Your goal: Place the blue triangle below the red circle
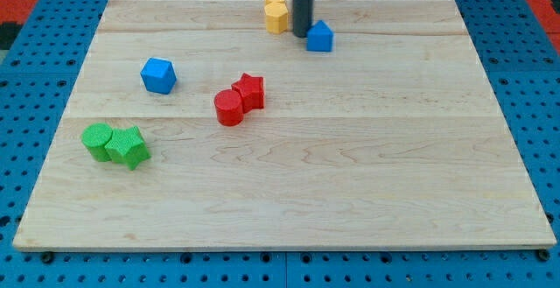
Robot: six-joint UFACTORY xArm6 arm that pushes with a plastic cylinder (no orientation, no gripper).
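The blue triangle (pixel 320 36) lies near the view's top, right of centre. My tip (pixel 302 34) rests on the board just left of it, touching or nearly touching its left side. The red circle (pixel 229 108) lies left of centre, well below and to the left of the blue triangle. A red star-shaped block (pixel 250 91) touches the red circle at its upper right.
Two yellow blocks (pixel 276 10) stand just left of my rod at the view's top. A blue cube-like block (pixel 158 75) lies at the left. A green circle (pixel 97 139) and a green star-shaped block (pixel 129 147) sit together at lower left. The wooden board (pixel 350 192) lies on a blue pegboard.
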